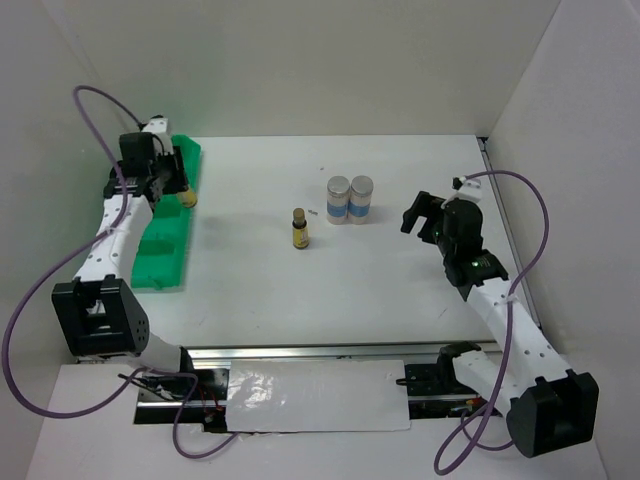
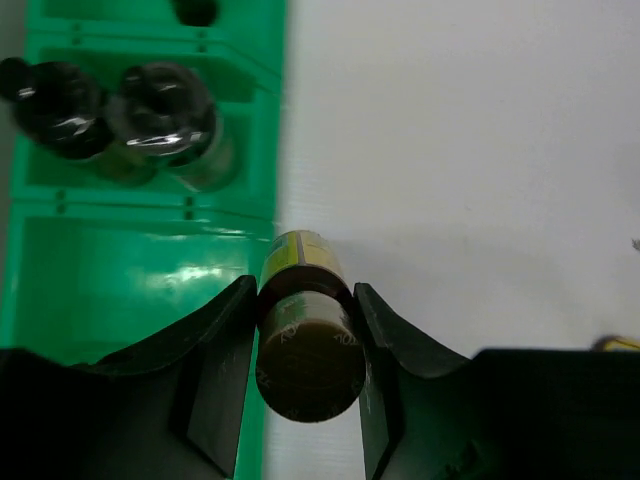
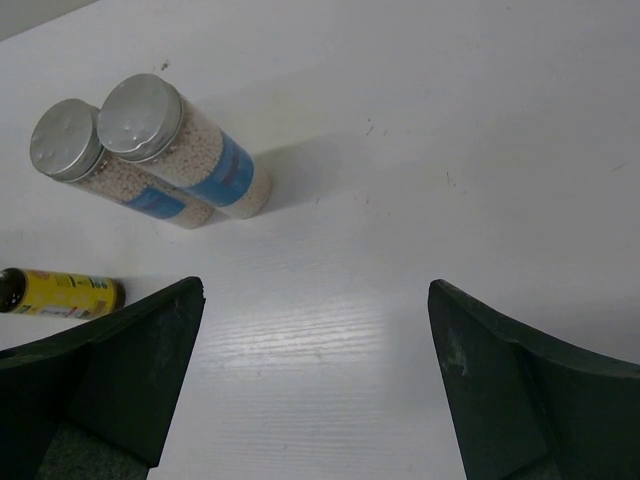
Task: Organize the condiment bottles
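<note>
**Left gripper clamped on an amber bottle at the tray's right rim**

The green tray (image 1: 160, 255) lies along the table's (image 1: 400, 290) left edge, running from the far-left corner toward the near side. The widest bare stretch of table is the near half, between the two arms. The far-right corner is also open.

A yellow-labelled bottle (image 1: 299, 228) stands alone near the table's middle. Two silver-lidded jars (image 1: 350, 199) stand touching each other just right of it and slightly farther back. Both are well apart from either edge.

The left arm reaches along the left edge over the tray's far half. The left gripper (image 2: 305, 300) is narrowed onto an amber bottle (image 2: 310, 345), with a finger pressed to each side. The bottle hangs at the tray's right rim, over the line where green meets white. Its base rests on nothing, as the gripper holds it up.

In the left wrist view, two dark bottles (image 2: 110, 115) stand side by side in one compartment. A further dark cap (image 2: 195, 10) is cut off at the top.

The right arm angles in from the near-right corner. The right gripper (image 3: 315, 290) is spread wide and holds nothing, pointing toward the jars.
</note>
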Robot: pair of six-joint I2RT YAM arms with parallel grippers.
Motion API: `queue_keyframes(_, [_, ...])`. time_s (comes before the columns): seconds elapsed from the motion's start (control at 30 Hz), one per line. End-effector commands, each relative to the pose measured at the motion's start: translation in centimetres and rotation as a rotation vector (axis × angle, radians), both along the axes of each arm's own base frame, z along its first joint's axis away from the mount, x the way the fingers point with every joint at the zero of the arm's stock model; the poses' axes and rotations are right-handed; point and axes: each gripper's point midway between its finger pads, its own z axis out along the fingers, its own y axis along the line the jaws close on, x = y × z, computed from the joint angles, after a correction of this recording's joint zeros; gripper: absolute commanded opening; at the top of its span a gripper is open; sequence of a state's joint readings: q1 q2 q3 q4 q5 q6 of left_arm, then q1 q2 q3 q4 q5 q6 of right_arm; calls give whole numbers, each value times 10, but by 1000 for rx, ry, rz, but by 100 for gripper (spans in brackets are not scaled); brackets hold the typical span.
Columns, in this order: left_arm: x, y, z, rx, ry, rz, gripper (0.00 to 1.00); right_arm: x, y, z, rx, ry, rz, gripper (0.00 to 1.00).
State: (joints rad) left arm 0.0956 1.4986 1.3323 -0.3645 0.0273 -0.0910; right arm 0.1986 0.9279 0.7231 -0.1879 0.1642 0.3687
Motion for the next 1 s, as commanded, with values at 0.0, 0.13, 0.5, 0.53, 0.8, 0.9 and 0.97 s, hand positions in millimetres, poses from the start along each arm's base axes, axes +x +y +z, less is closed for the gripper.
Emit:
queue_keyframes(0.0, [-7,42,34,-29,-88,204,31,9,7,6,12,-36,24,100])
queue_keyframes(0.13, [-15,88,28,-32,-84,357,31,12,6,3,-3,-25,17,100])
queue_keyframes(0.5, [-11,164,-14,-52,-47,574,31,20,0,4,-8,-27,-25,100])
queue_keyframes(0.53, [-11,167,-19,-46,-35,585,31,20,0,4,-8,-27,-25,100])
queue_keyframes(0.8, [-13,189,-54,-39,-25,648,31,30,-3,-4,-7,-10,-65,100])
queue_keyframes(0.9, [-11,194,-60,-20,-20,660,31,33,-2,-9,0,2,-69,100])
queue_keyframes(0.97, [-12,199,-58,-12,-26,664,32,35,0,-11,2,5,-61,100])
